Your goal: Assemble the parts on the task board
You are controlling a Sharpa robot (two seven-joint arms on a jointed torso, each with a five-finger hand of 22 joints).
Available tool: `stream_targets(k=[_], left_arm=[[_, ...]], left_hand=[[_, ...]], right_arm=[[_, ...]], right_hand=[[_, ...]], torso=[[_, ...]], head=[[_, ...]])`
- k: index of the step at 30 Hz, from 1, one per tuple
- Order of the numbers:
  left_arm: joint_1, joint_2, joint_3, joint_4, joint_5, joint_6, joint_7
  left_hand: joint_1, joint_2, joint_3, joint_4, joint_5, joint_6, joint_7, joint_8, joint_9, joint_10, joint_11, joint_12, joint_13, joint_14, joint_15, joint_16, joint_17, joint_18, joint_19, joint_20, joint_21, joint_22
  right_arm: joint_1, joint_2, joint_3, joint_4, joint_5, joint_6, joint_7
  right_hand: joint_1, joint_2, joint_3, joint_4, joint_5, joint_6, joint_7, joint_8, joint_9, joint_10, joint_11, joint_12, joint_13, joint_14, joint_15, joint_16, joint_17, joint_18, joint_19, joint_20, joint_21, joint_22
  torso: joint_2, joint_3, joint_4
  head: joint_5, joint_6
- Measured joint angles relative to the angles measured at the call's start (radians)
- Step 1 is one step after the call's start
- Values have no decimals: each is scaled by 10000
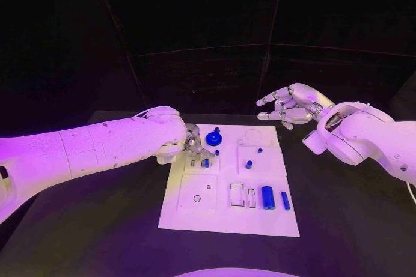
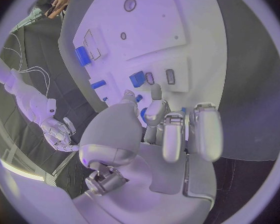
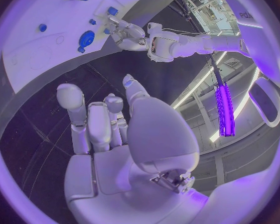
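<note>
While the left robot hand (image 1: pixel 192 146) hovers over a small blue part (image 1: pixel 205 163), the right robot hand (image 1: pixel 290 105) hovers empty.

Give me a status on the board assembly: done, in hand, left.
Done, it seems: a round blue knob and two small blue pegs stand in the board. In hand: the left hand works at the small part by its fingertips; it does not grip it yet. The right hand hovers open off the board. Left: the cylinder and thin bar lie loose.
</note>
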Motion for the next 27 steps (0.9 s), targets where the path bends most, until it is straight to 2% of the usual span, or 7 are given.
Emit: stream_targets(k=[18,25,27], left_arm=[[0,135,-25,39,145,273,-14],[0,150,-26,47,208,330,-11],[0,156,-26,46,224,339,-9]], left_hand=[[411,121,-67,-125,0,-120,9,203,263,0,1,62,61,0,0,0,-1,1,0,0,36,51],[667,279,46,-239,0,-195,11,283,381,37,-37,62,61,0,1,0,-2,2,-1,1,36,84],[746,253,66,-296,0,-209,-8,330,416,37,-36,62,61,0,1,0,-2,1,-1,1,78,106]], right_arm=[[0,216,-1,-236,-33,172,-99],[0,276,-1,-309,-40,218,-132],[0,287,-1,-325,-48,234,-144]], right_hand=[[22,23,-27,-27,183,-50,-17,0,1,1,1,-41,-67,0,0,-7,-14,-2,1,0,-50,-98],[22,23,-27,-27,183,-50,-17,0,1,1,1,-41,-94,0,1,-6,-13,-2,1,0,-94,-124],[95,96,-27,-27,231,-50,-17,0,1,-45,-2,-114,-149,0,1,-35,-13,-1,-1,-1,-167,-190]], torso=[[-6,1,11],[-6,0,10],[-6,0,10]], head=[[-21,-82],[1,-105],[1,-113]])
